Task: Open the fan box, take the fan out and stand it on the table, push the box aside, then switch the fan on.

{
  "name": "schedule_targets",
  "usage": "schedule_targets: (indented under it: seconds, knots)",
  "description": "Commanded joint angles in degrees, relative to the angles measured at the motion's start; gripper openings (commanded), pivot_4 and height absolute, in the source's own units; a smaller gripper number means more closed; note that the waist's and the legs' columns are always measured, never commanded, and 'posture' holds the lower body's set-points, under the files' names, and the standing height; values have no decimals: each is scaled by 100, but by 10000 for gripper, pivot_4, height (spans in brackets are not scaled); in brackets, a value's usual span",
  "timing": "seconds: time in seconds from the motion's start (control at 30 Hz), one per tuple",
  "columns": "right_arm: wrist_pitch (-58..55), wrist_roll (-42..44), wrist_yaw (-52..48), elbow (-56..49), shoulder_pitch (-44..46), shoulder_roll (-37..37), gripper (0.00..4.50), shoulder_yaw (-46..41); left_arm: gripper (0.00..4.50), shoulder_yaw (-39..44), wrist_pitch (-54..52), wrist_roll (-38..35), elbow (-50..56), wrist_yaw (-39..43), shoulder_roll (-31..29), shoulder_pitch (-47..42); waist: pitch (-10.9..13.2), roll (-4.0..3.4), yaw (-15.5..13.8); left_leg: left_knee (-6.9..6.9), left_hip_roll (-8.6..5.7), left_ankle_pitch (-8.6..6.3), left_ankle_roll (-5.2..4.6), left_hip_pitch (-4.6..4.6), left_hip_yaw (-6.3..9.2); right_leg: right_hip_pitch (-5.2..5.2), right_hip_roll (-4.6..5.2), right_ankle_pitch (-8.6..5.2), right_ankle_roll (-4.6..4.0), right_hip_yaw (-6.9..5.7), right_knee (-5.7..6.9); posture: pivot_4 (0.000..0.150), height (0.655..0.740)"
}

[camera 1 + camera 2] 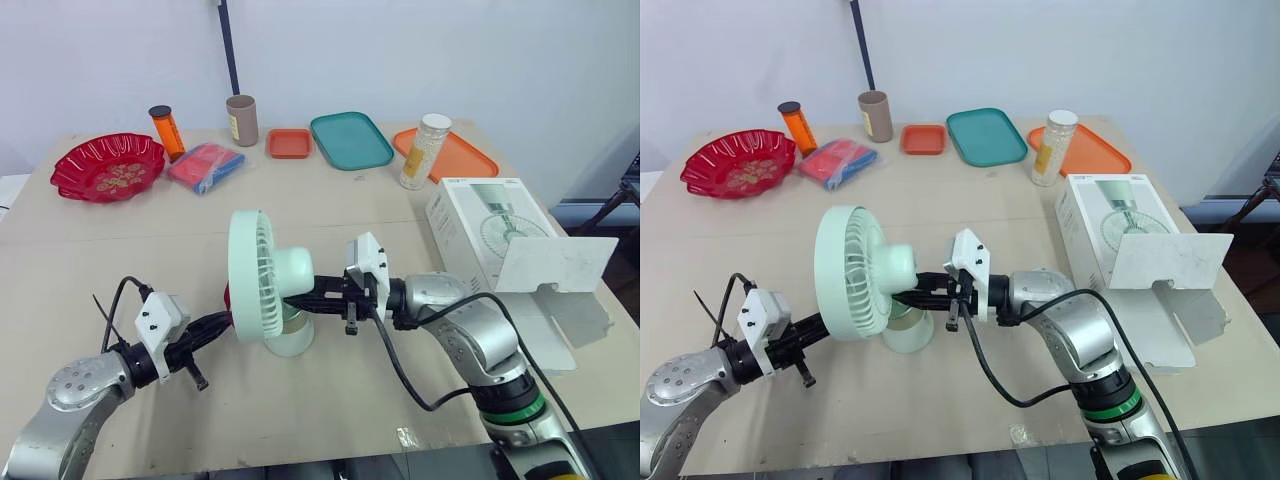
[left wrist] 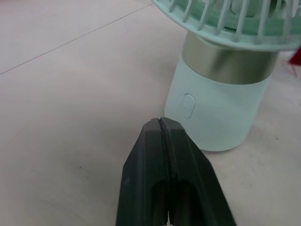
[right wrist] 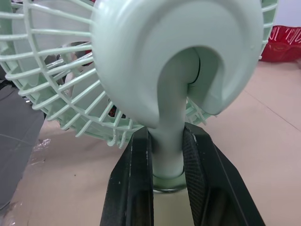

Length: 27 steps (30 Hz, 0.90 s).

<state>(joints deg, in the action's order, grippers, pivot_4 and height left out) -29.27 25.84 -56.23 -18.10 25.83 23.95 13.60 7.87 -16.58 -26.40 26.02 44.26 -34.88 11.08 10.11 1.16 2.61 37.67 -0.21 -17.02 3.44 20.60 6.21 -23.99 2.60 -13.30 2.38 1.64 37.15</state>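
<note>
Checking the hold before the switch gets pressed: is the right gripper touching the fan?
Touching. The right wrist view shows the right gripper clamping the fan by its neck, both fingers against it, no gap.

plain pale wall (image 1: 450,60) behind the tabletop's (image 1: 330,215) far edge. tabletop is tan and matte, with a seam line running left to right across it. thin dark pole (image 1: 229,50) rises against the wall past the far edge. black frame (image 1: 630,185) off the right edge, can't tell what it is. light even, shadows soft.
</note>
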Motion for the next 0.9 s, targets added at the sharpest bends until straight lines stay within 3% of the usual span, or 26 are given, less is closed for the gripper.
schedule_targets:
  seconds: [0.03,0.9]
  knots:
    - [283,57,-67,-361,33,-17,2931,-15,750,-31,87,35,50,4,27,-57,0,0,0,1,0,0,0,0,0,1,0,0,0,0,0,1500,7400]
    - [676,-137,-60,-298,-79,32,2931,133,750,-585,-213,86,-144,-62,263,-396,-2,0,-1,13,-1,0,0,-2,1,3,0,1,0,0,7,1500,7400]
